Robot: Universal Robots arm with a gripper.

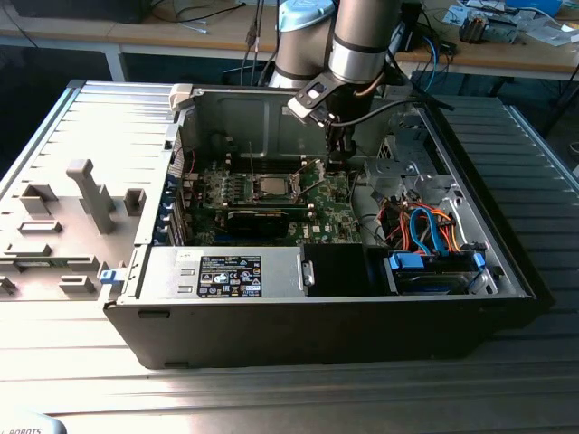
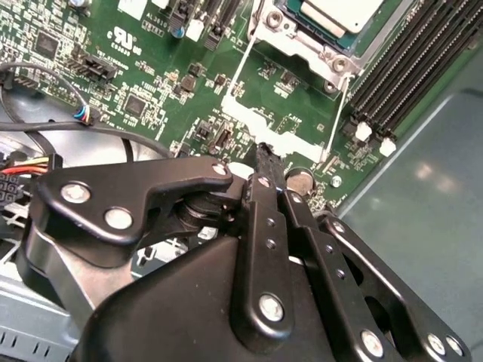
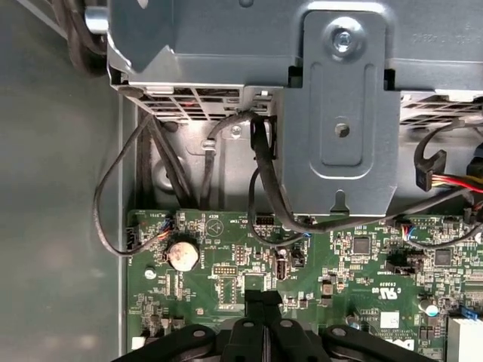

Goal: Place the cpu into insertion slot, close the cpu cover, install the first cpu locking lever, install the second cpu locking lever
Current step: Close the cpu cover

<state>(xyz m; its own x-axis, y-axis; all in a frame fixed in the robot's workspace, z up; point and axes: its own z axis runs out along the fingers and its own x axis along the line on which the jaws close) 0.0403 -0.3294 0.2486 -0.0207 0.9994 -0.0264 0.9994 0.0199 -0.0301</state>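
Fingers (image 2: 264,192) of black metal gripper (image 2: 265,153) pressed together at the tips in both wrist views, pinching nothing. Poised low over green circuit board (image 2: 151,83), tips just beside round silver coin battery (image 2: 300,181); whether touching the board, cannot tell. Small flat square cpu (image 2: 337,9) with dull silver-grey metal top well apart from the fingers, already seated in square silver-framed insertion slot (image 1: 289,187). Thin square silver cpu cover (image 2: 298,35) swung open, standing out from the slot's edge toward the gripper, not over the chip. Seen from the exterior view, cpu at about eight o'clock from the gripper, open cpu cover between the two. Long black card (image 1: 258,220) at six o'clock from the chip, close by. Row of long black memory slots (image 2: 407,72) just beside the insertion slot. Grey sheet-metal bracket (image 3: 339,113) past the board's edge ahead of the fingertips, black cables (image 3: 260,173) trailing from under it onto the board. All of it inside open dark computer case (image 1: 271,325) lying on ribbed grey table (image 1: 90,380); grey robot arm (image 1: 357,41) reaching in from twelve o'clock.
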